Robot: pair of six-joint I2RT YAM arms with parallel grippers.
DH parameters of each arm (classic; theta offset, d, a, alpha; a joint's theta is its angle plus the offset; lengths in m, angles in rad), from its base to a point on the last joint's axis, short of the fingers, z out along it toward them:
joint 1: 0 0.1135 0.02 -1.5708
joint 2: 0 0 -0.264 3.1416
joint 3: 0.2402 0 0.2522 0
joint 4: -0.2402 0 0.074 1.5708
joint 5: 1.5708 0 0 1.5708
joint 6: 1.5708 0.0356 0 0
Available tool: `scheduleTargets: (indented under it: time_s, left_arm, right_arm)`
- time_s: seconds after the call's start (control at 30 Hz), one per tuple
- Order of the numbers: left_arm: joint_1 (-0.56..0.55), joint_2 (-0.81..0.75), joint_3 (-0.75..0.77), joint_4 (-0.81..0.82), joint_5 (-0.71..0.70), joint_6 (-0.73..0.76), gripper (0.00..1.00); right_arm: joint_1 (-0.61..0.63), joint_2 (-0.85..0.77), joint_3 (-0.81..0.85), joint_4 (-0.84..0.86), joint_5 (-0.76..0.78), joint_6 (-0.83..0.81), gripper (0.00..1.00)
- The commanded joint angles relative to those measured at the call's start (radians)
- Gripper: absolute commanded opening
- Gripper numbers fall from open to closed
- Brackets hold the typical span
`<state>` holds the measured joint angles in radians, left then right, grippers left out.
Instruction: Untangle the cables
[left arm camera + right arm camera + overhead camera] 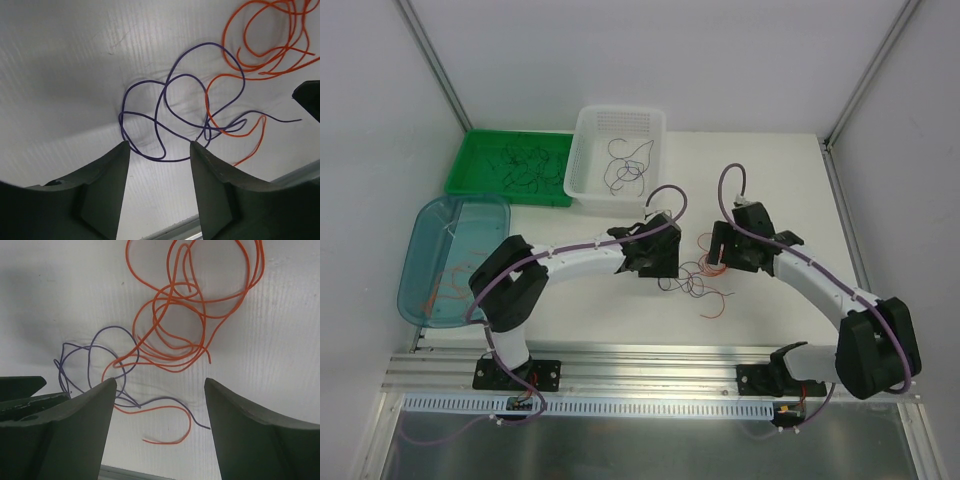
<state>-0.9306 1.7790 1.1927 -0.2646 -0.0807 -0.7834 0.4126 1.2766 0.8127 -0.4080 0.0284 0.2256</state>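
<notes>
The cables, hair-thin curly wire strands in orange and dark purple, lie in a loose knot on the white table at the centre of the overhead frame, between the two arms.

Starting at the left edge, a translucent teal plastic tray holds a few orange strands. Above it, in the upper left, a flat green tray carries black ones, and just right of that a white perforated basket has some dark purple loops in it.

Next comes the left gripper. Its dark fingers stand partly apart with nothing between them, hovering right over the low bend of the purple cable, which coils in several overlapping loops. An orange cable crosses it at the right of that wrist view.

Further right, the right gripper hangs wide open and empty above the orange bundle, which fills the upper middle of its view.

To my eye these strands weigh next to nothing and are springy rather than limp. They would probably drag their neighbours along if pulled fast, and so thin a wire could slip out of the pads. I would pinch the purple one on its free outer loop at the left, away from the crossings, and have the other arm pin the orange coil while the purple one is drawn out slowly.
</notes>
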Motion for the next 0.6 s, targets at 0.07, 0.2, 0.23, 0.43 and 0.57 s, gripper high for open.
scheduleTargets:
  time_s: [0.07, 0.2, 0.23, 0.43, 0.57]
  left_arm:
    - [-0.016, 0.06, 0.027, 0.002, -0.03, -0.034, 0.42]
    - [-0.017, 0.08, 0.019, 0.002, -0.044, -0.036, 0.25]
    - [-0.017, 0.077, 0.01, 0.002, -0.056, -0.034, 0.2]
    - [0.015, -0.03, -0.083, -0.012, -0.114, 0.001, 0.0]
    - [0.091, -0.18, -0.203, -0.028, -0.139, 0.021, 0.0]
  right_arm:
    - [-0.009, 0.087, 0.011, 0.1, -0.059, 0.032, 0.74]
    - [-0.008, 0.145, 0.013, 0.129, -0.079, 0.044, 0.74]
    - [-0.009, 0.156, 0.013, 0.136, -0.073, 0.044, 0.73]
    - [-0.064, 0.228, -0.015, 0.141, -0.076, 0.078, 0.5]
    - [-0.13, 0.224, -0.043, 0.112, -0.053, 0.078, 0.22]
